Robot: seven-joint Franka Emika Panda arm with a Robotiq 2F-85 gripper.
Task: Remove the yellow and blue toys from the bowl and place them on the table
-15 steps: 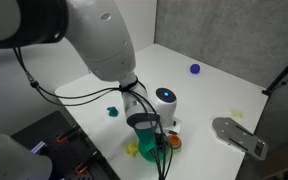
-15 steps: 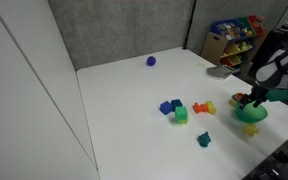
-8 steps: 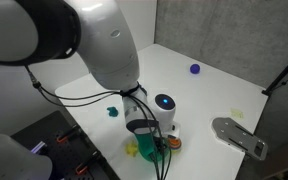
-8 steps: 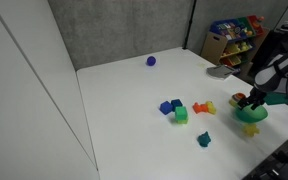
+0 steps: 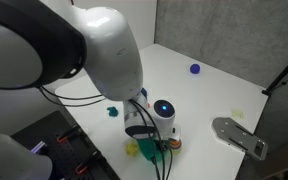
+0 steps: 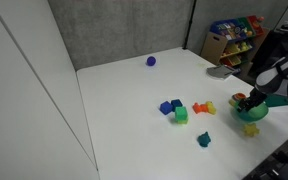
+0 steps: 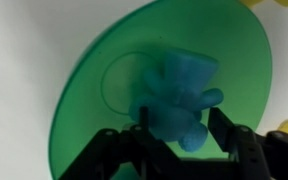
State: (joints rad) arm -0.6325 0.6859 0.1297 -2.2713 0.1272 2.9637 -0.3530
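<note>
**Current step: pick the blue toy out of the bowl.**

- The bowl (image 7: 89,85) stands near the table (image 6: 134,90) edge.
- In the wrist view, one blue toy (image 7: 179,95) lies in the middle of the bowl. No yellow toy is visible inside it.
- The gripper (image 7: 180,125) is lowered into the bowl, with one jaw on each side of the lower part of the blue toy. The jaws stand partly apart. The pictures do not show whether they are pressing on the toy, so treat the grasp as unconfirmed.
- A yellow toy (image 6: 250,130) lies on the table just beside the bowl. A second yellow piece (image 7: 274,3) shows at the top edge of the wrist view, outside the rim.
- More blocks (image 6: 174,108) lie in a group further in on the table.

**Next move, as judged from this state:**

1. Close the jaws until the toy is firmly held.
2. Lift straight up until the toy is clear of the rim.
3. Carry the toy to a bare part of the table and release it.

**Caution:** the bowl looks light and may tip or rise with the toy if a jaw catches its wall.
</note>
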